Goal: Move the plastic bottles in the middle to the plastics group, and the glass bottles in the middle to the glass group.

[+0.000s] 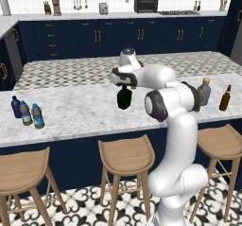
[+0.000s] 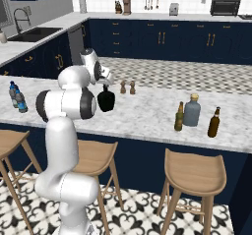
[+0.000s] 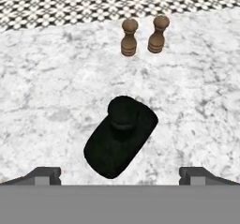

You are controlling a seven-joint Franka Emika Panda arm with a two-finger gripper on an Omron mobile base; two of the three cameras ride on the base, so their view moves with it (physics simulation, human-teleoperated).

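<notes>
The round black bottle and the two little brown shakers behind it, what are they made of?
The squat round-bodied black bottle looks like dark opaque glass, though its flat matte black with no shine leaves that unsure. The two small brown shakers look like turned wood: warm brown with knobbed, lathe-like shapes. Both stand on the white-grey marble-look counter, whose veined pattern suggests polished stone.

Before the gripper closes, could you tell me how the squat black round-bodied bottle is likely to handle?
The squat black round-bodied bottle looks rigid and probably fragile, being glass. Its wide body should resist tipping on the marble counter, though knocked over it would likely lie flat. The narrow neck suits the open gripper, but may be slippery.
</notes>
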